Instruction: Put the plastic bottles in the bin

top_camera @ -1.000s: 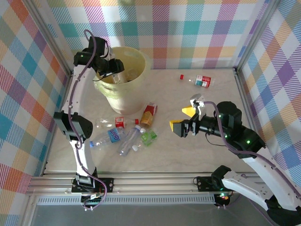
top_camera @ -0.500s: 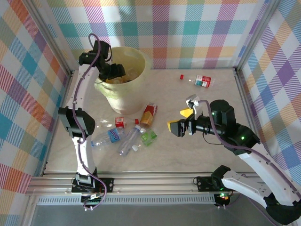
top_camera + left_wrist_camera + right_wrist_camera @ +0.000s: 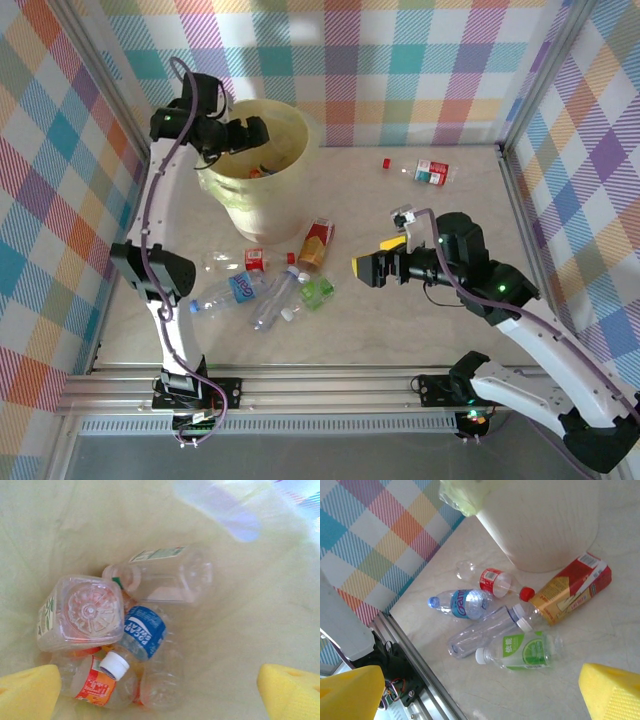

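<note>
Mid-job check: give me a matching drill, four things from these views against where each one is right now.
Things:
1. left gripper
2. Pocari Sweat bottle
3. green-label bottle
4. lone red-label bottle

Places:
A. lying on the table in front of the bin
B. open, above the bin
C. on the table near the far right corner
D. lying inside the bin

Pairs: 1-B, 2-D, 3-A, 4-C
</note>
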Robot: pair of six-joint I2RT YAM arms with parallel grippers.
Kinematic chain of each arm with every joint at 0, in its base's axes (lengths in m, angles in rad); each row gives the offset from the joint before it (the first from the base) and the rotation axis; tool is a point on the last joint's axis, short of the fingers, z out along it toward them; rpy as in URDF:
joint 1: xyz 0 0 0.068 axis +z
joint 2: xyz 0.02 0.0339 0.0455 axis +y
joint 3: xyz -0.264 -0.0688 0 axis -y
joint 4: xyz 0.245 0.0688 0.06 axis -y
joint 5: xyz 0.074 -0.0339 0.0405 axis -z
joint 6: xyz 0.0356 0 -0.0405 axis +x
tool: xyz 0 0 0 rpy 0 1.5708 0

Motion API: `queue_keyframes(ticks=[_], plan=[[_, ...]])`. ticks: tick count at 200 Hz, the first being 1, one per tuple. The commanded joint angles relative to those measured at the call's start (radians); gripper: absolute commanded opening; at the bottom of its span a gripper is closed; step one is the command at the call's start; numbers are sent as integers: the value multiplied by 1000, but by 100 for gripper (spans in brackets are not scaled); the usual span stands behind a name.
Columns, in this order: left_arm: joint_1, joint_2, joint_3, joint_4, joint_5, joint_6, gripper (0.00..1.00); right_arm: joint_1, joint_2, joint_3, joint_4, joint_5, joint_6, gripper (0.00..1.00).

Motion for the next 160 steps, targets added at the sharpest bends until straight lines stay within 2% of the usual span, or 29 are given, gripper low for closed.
queue_keyframes(ticks=[1,28,50,72,89,123,160], plan=[[11,-90,23,52,71,54,100,-2,17,-29,28,5,67,100],[11,-190,-49,124,183,111,100,-3,23,-52,42,-14,70,100],[8,-305,-176,173,299,161,100,-2,23,-54,28,-29,30,100],[-1,-434,-333,192,412,206,100,-2,3,-56,14,-95,-24,100],[-24,-533,-463,179,446,230,100,-3,-23,-63,11,-168,-63,100],[-137,-706,-730,172,403,224,97,-2,-45,-51,-50,-202,-101,100],[-332,-775,-914,121,185,200,96,-3,-56,-47,-92,-202,-107,100]])
